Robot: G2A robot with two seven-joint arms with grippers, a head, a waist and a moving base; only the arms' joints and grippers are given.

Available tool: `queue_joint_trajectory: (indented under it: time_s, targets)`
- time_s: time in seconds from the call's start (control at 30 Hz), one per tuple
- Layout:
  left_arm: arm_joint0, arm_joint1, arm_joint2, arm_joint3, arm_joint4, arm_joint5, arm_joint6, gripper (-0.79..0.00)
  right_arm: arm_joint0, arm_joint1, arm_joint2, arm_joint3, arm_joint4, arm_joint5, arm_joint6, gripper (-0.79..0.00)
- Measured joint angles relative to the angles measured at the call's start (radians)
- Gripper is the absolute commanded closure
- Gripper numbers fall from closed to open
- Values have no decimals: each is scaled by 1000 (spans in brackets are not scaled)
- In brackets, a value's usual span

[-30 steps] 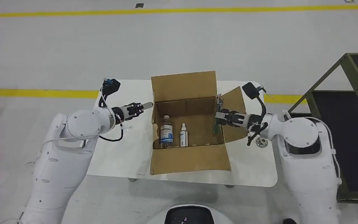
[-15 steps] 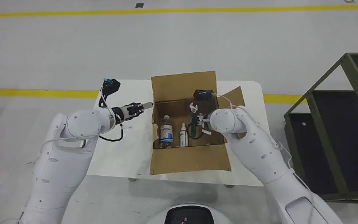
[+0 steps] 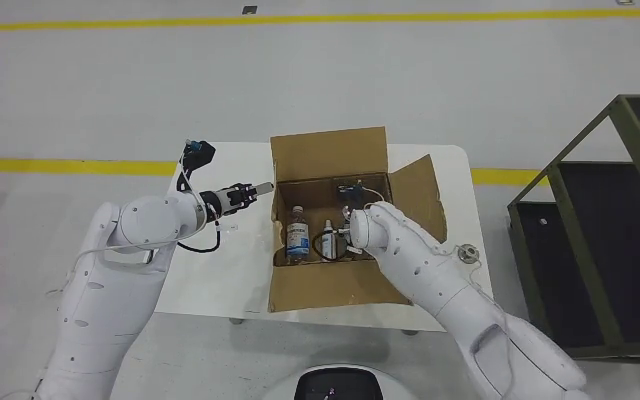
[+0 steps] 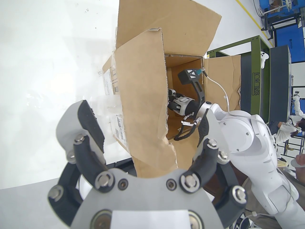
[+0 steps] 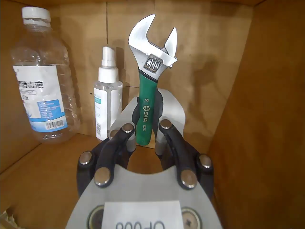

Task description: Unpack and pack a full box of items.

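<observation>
I'm clamping right gripper [image 5: 147, 110] on green-handled steel adjustable wrench [image 5: 152, 55] inside brown cardboard box [image 3: 340, 285] | small clear spray bottle [image 5: 107, 96] standing just beside, larger clear plastic bottle [image 5: 40, 84] beyond | I'm holding left gripper [image 3: 258, 189] wide open over white desk [image 3: 230, 280], beside box

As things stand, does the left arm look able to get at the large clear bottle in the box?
Probably not directly. The left claw sits open outside the box, whose raised side flap stands between it and the large clear bottle. It likely must come over the top.
</observation>
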Motion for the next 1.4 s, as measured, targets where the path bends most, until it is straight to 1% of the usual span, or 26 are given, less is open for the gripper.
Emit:
queue_joint_trajectory:
  time_s: [0.27,0.47,0.73,0.77,0.8,0.83,0.87,0.9,0.93,0.97,1.0,1.03,1.13,1.27,1.3,1.37,1.4]
  targets:
    - [0,0,0,0,0,0,0,-785,63,-91,-60,182,46,-35,-1,0]
    - [0,0,0,0,0,0,0,-785,103,-151,-89,278,59,-55,14,0]
    - [0,0,0,0,0,0,0,-785,130,-212,-100,372,81,-70,-1,0]
    - [0,0,0,0,0,0,0,-785,134,-219,-99,384,87,-77,-5,-9]
    - [0,0,0,0,0,0,0,-785,137,-224,-99,393,87,-81,-8,-123]
    - [0,0,0,0,0,0,0,-785,139,-229,-100,401,87,-84,-10,-191]
    - [0,0,0,0,0,0,0,-785,141,-236,-100,412,90,-90,-13,-308]
    - [0,0,0,0,0,0,0,-785,143,-240,-98,421,93,-95,-16,-385]
    - [0,0,0,0,0,0,0,-785,145,-244,-97,430,96,-100,-18,-409]
    - [0,0,0,0,0,0,0,-785,147,-248,-94,441,100,-108,-24,-502]
    - [0,0,0,0,0,0,0,-785,151,-250,-91,449,104,-113,-29,-554]
    - [0,0,0,0,0,0,0,-785,155,-252,-88,458,107,-117,-33,-650]
    - [0,0,0,0,0,0,0,-785,172,-256,-73,485,121,-136,-44,-785]
    - [0,0,0,0,0,0,0,-785,197,-252,-48,508,146,-172,-47,-785]
    - [0,0,0,0,0,0,0,-785,206,-250,-42,514,152,-187,-49,-720]
    - [0,0,0,0,0,0,0,-785,231,-241,-24,526,165,-222,-55,-693]
    - [0,0,0,0,0,0,0,-785,245,-236,-12,530,181,-242,-57,-579]
